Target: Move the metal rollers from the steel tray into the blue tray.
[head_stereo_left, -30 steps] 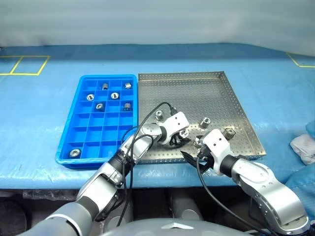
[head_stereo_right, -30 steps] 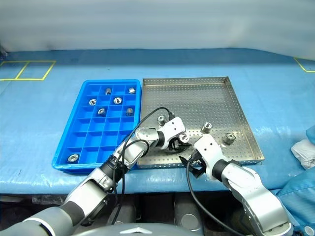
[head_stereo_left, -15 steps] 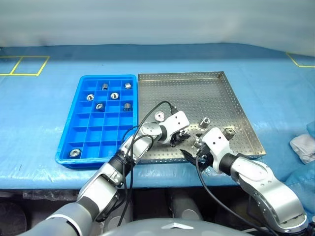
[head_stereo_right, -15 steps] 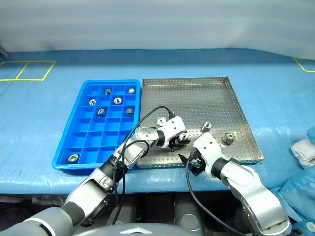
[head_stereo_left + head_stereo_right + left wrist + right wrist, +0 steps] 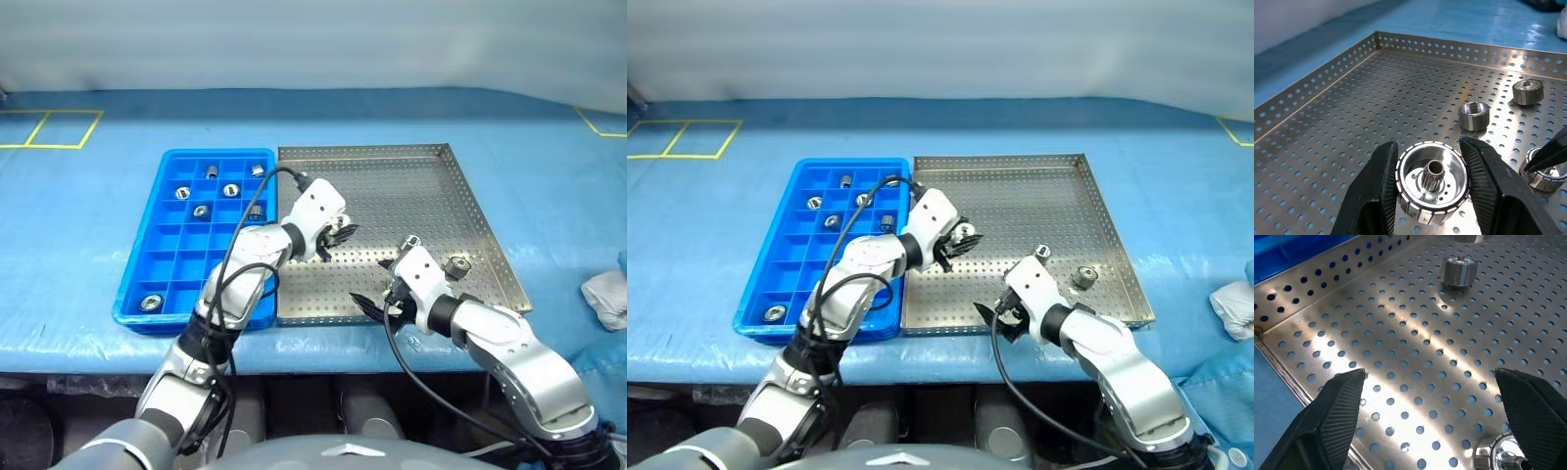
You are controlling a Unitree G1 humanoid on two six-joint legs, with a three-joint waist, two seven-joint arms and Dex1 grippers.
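you're looking at a bright blue tray (image 5: 147, 257) with a grid of small square compartments, beside a silver steel tray (image 5: 431, 191) whose floor and low rim are dotted with round holes. the metal rollers (image 5: 1432, 180) are shiny silver with dark centres and finely lined sides. the table cover (image 5: 88, 206) is blue, with yellow line markings (image 5: 47, 129) near its far left corner.
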